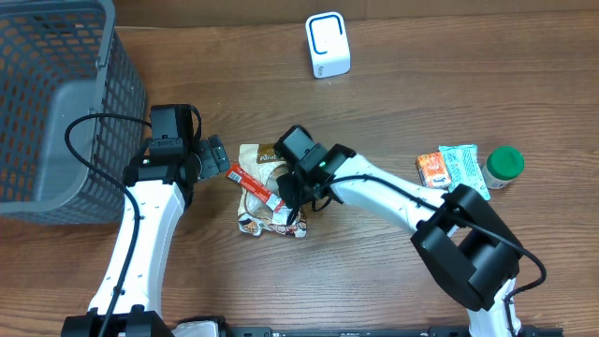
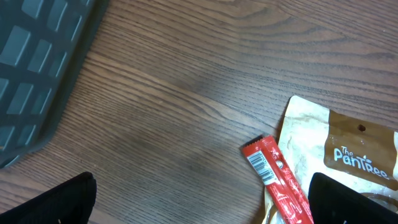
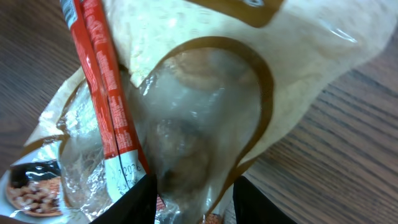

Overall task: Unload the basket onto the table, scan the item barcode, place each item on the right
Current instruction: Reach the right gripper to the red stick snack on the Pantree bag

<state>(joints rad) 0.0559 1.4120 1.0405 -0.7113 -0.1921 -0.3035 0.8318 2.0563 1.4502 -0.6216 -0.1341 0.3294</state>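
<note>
Red stick packet [image 1: 255, 185], barcode up, lying across the PanTree snack pouch [image 1: 267, 223] at mid-table, right gripper [image 3: 194, 202] straddling the pouch's clear window, we cannot tell if it grips, left gripper [image 1: 221, 157] spread wide beside the stick's end, white scanner [image 1: 328, 45] well apart.

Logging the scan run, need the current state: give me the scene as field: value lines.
scanner: white, upright, far side of table
pouch: flat, table centre
red stick: lying across pouch, barcode facing up, that end toward left gripper
left gripper: open, empty, near the stick's barcode end
right gripper: over pouch, straddles its clear window; grip unclear
basket: grey, far left
right side: orange packet, pale packet, green-lid jar
</note>
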